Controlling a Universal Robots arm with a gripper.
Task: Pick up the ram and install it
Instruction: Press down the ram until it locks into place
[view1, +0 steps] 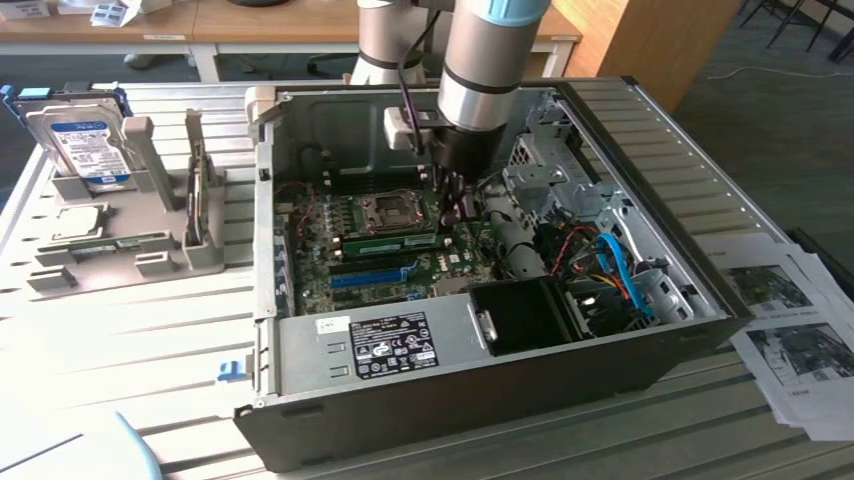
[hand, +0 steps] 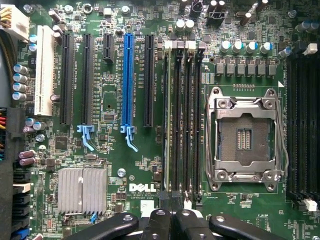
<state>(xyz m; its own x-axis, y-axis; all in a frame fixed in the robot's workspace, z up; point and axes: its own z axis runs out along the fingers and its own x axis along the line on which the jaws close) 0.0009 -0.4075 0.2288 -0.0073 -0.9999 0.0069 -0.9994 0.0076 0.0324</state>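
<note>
A: What could go wrong from here, starting with the biggest thing?

B: The computer case (view1: 454, 400) is left open on its side, and the arm (view1: 474, 70) is reached down into it. A sideways drift could bring the arm against the case wall or the drive cage. Next, the motherboard (hand: 115, 150) could be flexed if too much downward force were applied.

A: And at the smaller scale?

B: The CPU socket (hand: 245, 135) is set just beside the memory slots (hand: 192, 115), so a slip could see its frame struck. The ram (view1: 394, 241) is seen as a green stick lying along a slot next to that socket. If it were pressed at one end alone, it could be left tilted, with one end seated and the other raised. Whether it is fully seated cannot be told.

A: How is the arm held?

B: It is lowered almost straight down, with the wrist aimed at the board. The gripper (hand: 172, 225) is placed above the end of the slots, in line with them. Its fingers are pressed together, and nothing is seen pinched between them. Whether the stick is touched by the tips cannot be told.
</note>
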